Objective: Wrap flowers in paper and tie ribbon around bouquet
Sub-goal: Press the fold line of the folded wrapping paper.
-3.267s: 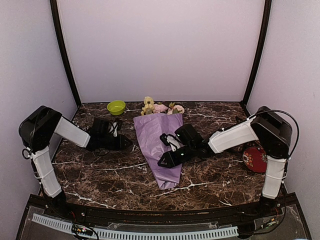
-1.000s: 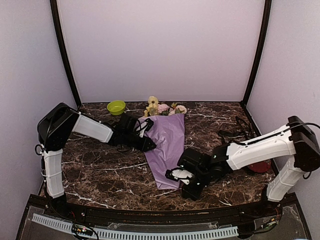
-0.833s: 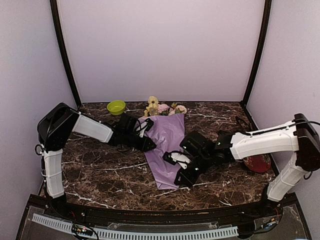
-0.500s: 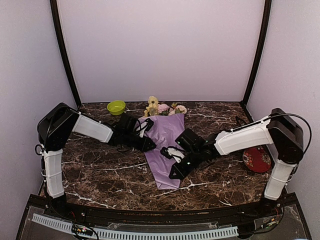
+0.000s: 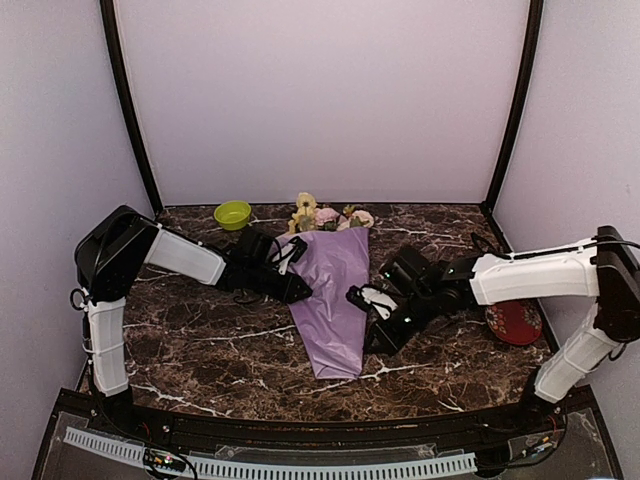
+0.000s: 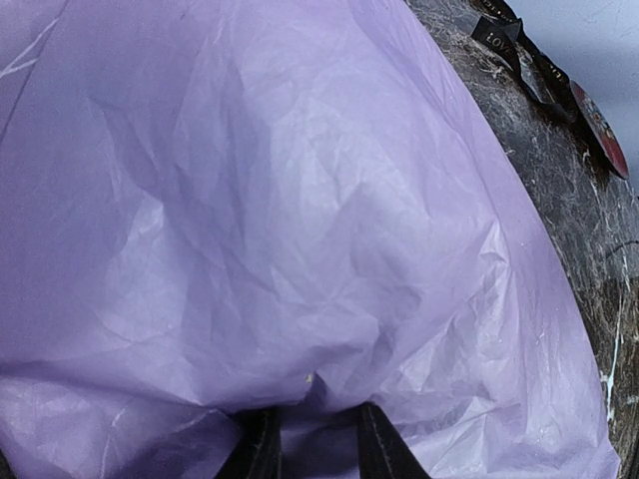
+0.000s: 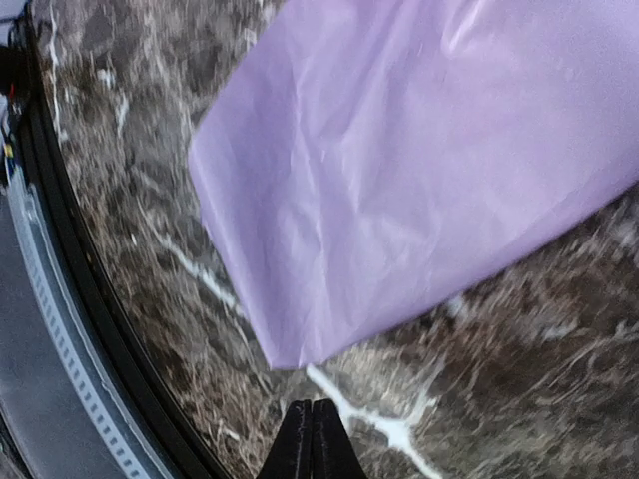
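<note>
The bouquet (image 5: 333,290) lies on the marble table as a lilac paper cone, narrow tip toward me. The pink and yellow flowers (image 5: 325,216) poke out at its far wide end. My left gripper (image 5: 298,290) is at the cone's left edge. In the left wrist view its fingers (image 6: 262,451) are part open on the paper (image 6: 300,220). My right gripper (image 5: 381,344) hangs just right of the cone, shut and empty. In the right wrist view it (image 7: 312,435) is over bare marble short of the paper's tip (image 7: 399,180). The black ribbon (image 6: 507,40) lies beyond the paper.
A green bowl (image 5: 232,213) sits at the back left. A red dish (image 5: 514,322) lies at the right, under the right arm's elbow. The table's front edge and a slotted strip (image 7: 60,299) run close to the right gripper.
The right gripper swung from near the cone's tip over the paper, then back off to its right side. The left gripper has moved right onto the paper's left edge.
</note>
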Tool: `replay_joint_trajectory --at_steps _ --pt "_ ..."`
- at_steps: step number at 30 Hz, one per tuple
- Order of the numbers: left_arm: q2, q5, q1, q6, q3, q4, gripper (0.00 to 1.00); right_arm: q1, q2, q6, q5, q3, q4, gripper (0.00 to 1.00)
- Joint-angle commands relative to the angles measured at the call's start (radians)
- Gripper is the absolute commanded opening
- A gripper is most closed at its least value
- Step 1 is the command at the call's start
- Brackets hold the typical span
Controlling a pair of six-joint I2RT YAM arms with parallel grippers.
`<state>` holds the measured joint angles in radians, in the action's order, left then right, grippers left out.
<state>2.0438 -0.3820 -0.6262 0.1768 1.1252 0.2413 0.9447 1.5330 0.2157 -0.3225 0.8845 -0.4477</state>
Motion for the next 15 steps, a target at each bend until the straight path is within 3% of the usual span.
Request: replay_joint_trajectory --at_steps 1,8,15 --pt "0.070 0.051 0.005 0.006 -0.027 -0.154 0.28 -0.093 0.098 -0.024 -0.077 0.141 0.175 0.03" --pt "0.051 0.075 0.005 0.006 -0.047 -0.167 0.28 -0.338 0.447 0.034 -0.183 0.406 0.293 0.01" --pt "0.026 0.116 0.005 0.007 -0.080 -0.166 0.28 -0.572 0.645 0.085 0.023 0.702 0.121 0.00"
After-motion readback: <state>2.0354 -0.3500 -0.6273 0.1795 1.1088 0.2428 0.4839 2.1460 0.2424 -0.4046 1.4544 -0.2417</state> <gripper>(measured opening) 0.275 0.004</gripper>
